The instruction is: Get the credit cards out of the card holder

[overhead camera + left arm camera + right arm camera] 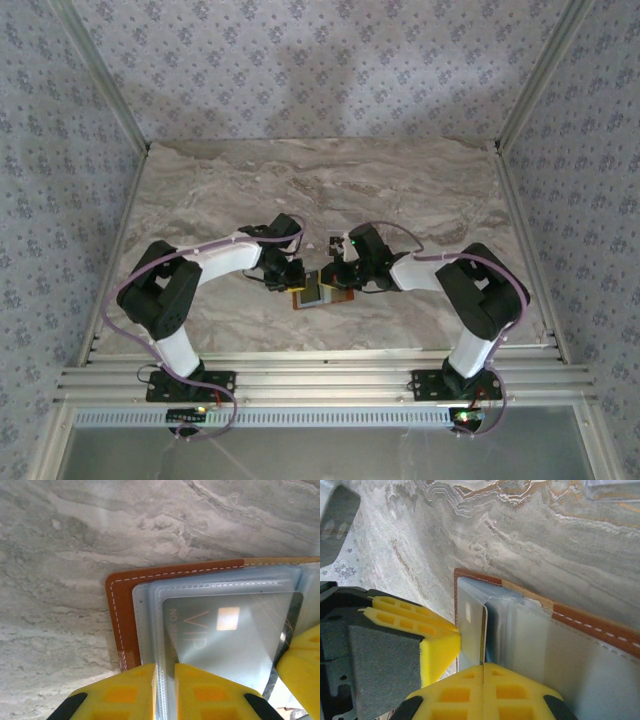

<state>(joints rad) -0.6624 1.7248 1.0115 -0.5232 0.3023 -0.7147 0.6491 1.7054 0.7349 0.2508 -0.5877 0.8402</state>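
The orange-brown card holder point(318, 293) lies open on the marble table between both arms. In the left wrist view its leather edge point(122, 610) frames clear sleeves, and a silvery credit card point(225, 630) marked VIP sits in a sleeve. My left gripper point(165, 680) is shut on the edge of the clear sleeves. My right gripper point(483, 667) is shut on the thin edge of the pale credit card point(471, 625), which stands on edge beside the sleeves. The leather of the card holder point(600, 627) runs to the right. The two grippers almost touch point(296, 278) point(337, 278).
The left gripper's yellow fingers point(415, 625) press close against the card from the left in the right wrist view. A clear tray's edge point(612, 490) shows at the far top right. Marble table point(250, 190) stretches behind, with patterned walls around.
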